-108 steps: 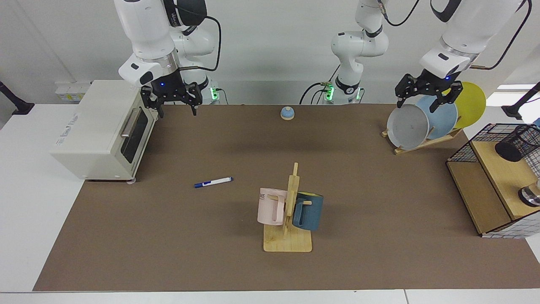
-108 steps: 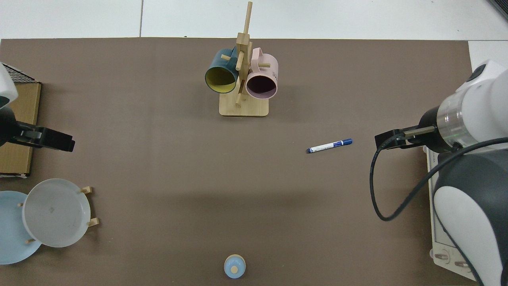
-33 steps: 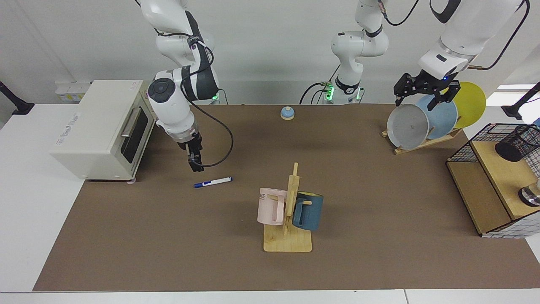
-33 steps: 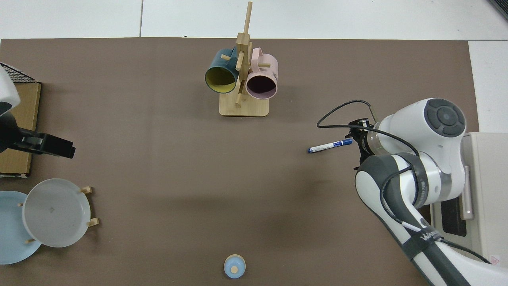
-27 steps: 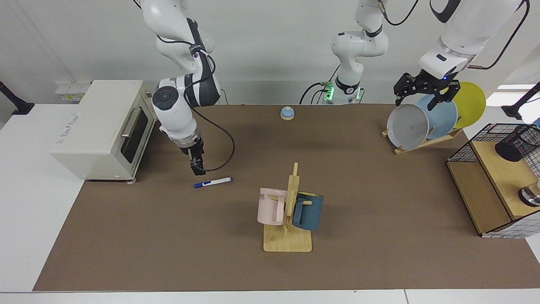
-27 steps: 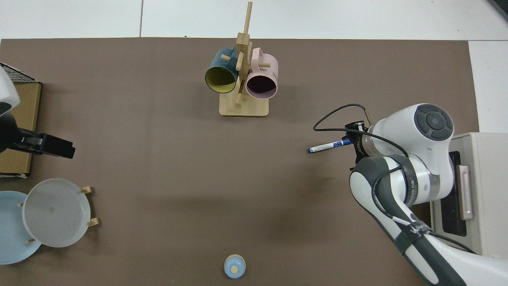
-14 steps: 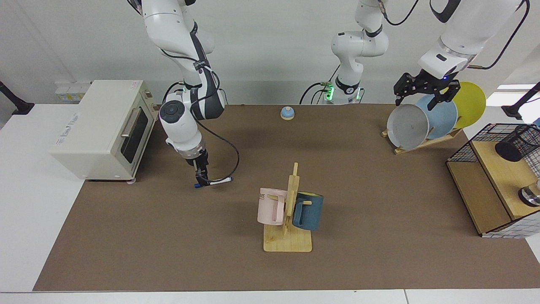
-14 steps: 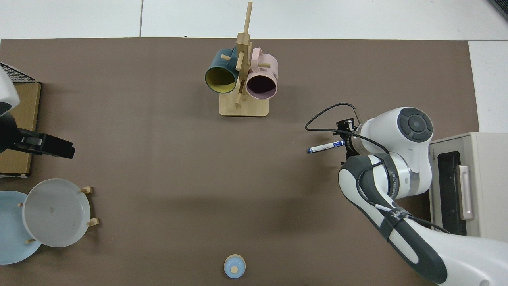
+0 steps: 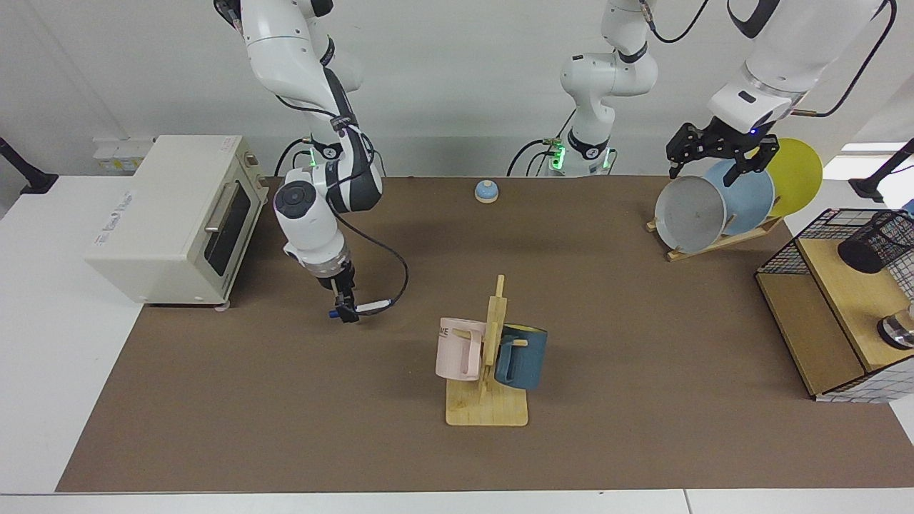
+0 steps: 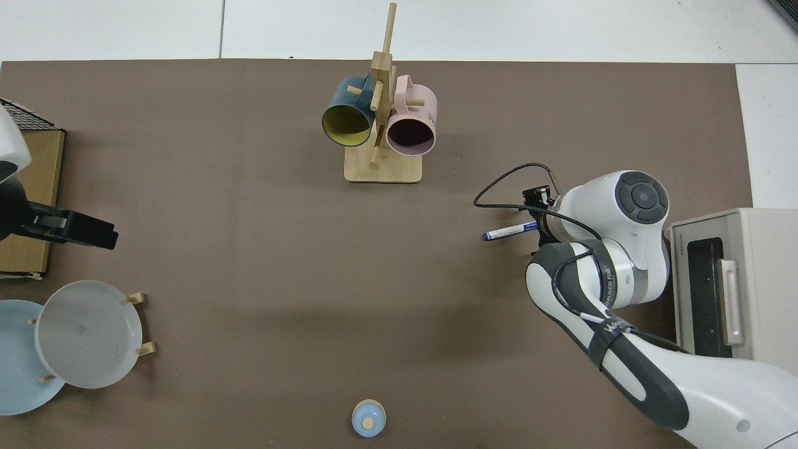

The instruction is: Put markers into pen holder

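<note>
The white marker [image 9: 374,305] with blue cap lies flat on the brown mat, left of centre in the facing view. My right gripper [image 9: 347,313] points down at the marker's blue cap end, low over the mat. From above, the marker [image 10: 505,233] sticks out from under the right wrist, which hides the gripper. The black mesh pen holder [image 9: 877,244] rests, apparently tipped, on a wooden shelf at the far right, well away from both grippers. My left gripper [image 9: 717,155] waits open above the plate rack.
A cream toaster oven [image 9: 171,214] stands just beyond the right arm. A wooden mug tree [image 9: 489,357] with a pink and a blue mug is mid-table. Plates lean in a rack [image 9: 714,207]. A wire basket [image 9: 785,250] holds the shelves. A small blue bell [image 9: 486,190] sits at the back.
The right arm swung from the toaster oven down to the marker and has just lowered further onto its cap end. The marker and the left arm have stayed put.
</note>
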You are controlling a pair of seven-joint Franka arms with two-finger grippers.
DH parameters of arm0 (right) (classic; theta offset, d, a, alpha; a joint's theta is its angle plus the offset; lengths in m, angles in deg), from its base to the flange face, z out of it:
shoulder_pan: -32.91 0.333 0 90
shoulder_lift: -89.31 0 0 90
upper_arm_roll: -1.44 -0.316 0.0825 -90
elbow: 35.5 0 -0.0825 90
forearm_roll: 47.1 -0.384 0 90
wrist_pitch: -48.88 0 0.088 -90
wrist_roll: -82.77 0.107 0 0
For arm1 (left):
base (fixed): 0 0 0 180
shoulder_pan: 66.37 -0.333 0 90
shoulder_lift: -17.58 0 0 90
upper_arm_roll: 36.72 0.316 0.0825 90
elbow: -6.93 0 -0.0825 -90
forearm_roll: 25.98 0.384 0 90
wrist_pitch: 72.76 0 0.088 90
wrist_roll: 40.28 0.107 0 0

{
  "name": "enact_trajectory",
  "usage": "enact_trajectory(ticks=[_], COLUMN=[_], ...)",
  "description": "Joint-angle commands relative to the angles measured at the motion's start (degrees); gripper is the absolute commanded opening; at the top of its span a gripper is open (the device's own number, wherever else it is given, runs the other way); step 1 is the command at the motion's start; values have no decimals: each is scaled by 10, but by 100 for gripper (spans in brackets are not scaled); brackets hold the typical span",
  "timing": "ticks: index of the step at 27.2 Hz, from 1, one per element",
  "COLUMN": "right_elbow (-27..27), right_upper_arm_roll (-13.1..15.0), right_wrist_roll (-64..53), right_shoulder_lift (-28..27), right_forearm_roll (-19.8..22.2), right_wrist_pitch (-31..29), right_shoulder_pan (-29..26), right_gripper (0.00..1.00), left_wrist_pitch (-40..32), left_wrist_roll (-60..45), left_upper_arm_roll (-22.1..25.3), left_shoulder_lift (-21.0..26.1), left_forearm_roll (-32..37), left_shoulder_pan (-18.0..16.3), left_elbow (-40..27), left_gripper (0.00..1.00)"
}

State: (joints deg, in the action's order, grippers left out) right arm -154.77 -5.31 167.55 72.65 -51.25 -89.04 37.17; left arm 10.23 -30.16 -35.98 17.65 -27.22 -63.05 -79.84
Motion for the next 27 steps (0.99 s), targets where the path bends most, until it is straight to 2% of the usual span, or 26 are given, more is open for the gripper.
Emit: enact_trajectory(ticks=[1, 3, 7, 10, 17, 23, 27], right_elbow=[4, 4, 4, 5, 7, 11, 18], right_upper_arm_roll=[-2, -2, -1, -1, -1, 0, 0], right_wrist_roll=[-26, -25, -26, -27, -37, -37, -38], right_shoulder_lift=[-16, -17, -18, -19, -19, -18, -15], right_forearm_roll=[-5, -5, -5, -5, -5, -4, -4], right_wrist_pitch=[-23, -29, -29, -29, -24, -18, -5], right_shoulder_pan=[-3, -3, -3, -5, -10, -11, -11], right_gripper=[95, 89, 64, 54, 20, 1, 0], left_wrist_pitch=[-1, -2, -2, -3, -3, -3, -3], left_wrist_roll=[-5, -5, -5, -5, -5, -5, -5], left_upper_arm_roll=[-5, -5, -5, -5, -5, -6, -7], left_shoulder_lift=[-16, -17, -17, -17, -17, -17, -16], left_forearm_roll=[-3, -3, -3, -3, -3, -3, -4], left_shoulder_pan=[-2, -2, -3, -3, -4, -2, -1], left_elbow=[-18, -18, -18, -18, -18, -18, -17], left_gripper=[100, 100, 100, 100, 100, 100, 100])
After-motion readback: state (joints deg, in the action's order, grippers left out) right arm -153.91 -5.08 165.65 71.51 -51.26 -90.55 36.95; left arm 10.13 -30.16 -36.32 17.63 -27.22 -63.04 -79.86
